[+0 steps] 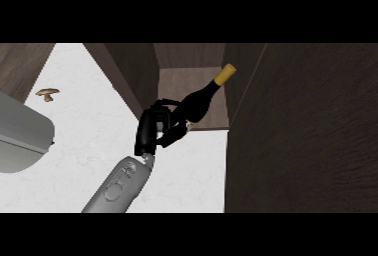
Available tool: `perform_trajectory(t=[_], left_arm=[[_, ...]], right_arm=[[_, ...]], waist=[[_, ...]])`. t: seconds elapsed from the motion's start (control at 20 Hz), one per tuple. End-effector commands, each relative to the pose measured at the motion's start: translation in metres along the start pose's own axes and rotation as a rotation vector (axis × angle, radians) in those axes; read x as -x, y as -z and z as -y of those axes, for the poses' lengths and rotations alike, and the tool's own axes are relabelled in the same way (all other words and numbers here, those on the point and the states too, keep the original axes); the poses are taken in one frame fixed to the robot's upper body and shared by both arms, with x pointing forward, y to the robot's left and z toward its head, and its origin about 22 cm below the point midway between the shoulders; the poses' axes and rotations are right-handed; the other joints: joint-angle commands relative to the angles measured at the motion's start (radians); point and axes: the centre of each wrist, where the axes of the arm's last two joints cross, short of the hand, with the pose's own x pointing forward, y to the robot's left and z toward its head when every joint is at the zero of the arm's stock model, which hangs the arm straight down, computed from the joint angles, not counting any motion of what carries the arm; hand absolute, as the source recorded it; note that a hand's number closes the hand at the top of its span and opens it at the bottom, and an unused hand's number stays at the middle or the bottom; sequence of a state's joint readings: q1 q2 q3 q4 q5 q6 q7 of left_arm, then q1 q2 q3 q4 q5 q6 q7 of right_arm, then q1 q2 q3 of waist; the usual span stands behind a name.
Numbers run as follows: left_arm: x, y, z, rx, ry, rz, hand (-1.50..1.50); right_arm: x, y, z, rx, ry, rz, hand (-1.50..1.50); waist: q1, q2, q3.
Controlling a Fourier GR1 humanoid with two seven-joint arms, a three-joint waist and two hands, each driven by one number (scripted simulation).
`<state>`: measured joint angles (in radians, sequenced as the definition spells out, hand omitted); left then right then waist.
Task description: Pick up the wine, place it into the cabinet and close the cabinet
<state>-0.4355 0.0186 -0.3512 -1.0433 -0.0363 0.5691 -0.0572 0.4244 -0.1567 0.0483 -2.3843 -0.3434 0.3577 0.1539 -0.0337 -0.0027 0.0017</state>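
Hand [156,127] curled round wine bottle [201,100], bottle tilted inside open cabinet [193,80]; mushroom [48,93] well left of cabinet.

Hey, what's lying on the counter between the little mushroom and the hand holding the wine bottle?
Nothing: in the head view, only bare white counter lies between the mushroom and the hand gripping the wine bottle.

Brown mushroom [48,93] on white counter [88,125], grey appliance [18,135] nearby
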Motion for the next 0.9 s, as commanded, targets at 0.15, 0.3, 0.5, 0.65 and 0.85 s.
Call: perform_trajectory(t=[0.15,0.3,0.5,0.65,0.85], left_arm=[[-0.033,0.055,0.023,0.024,0.124,0.000,1.50],[-0.022,0.059,0.026,-0.003,0.155,-0.029,1.50],[-0.004,0.060,0.021,-0.022,0.166,-0.067,1.50],[0.000,0.067,0.017,-0.015,0.187,-0.086,1.50],[0.018,0.061,0.011,-0.098,0.179,-0.099,1.50]], right_arm=[[-0.026,-0.012,-0.004,-0.018,0.036,0.038,-1.50],[-0.022,-0.009,-0.007,-0.043,0.051,0.051,-1.50],[-0.031,-0.007,-0.009,-0.059,0.065,0.074,-1.50],[-0.014,-0.004,-0.006,-0.053,0.075,0.049,-1.50],[-0.023,-0.011,-0.016,-0.061,0.059,0.063,-1.50]], waist=[[-0.013,0.009,-0.002],[-0.029,0.014,-0.003],[-0.049,0.020,-0.004],[-0.044,0.021,-0.003],[-0.054,0.020,-0.004]])
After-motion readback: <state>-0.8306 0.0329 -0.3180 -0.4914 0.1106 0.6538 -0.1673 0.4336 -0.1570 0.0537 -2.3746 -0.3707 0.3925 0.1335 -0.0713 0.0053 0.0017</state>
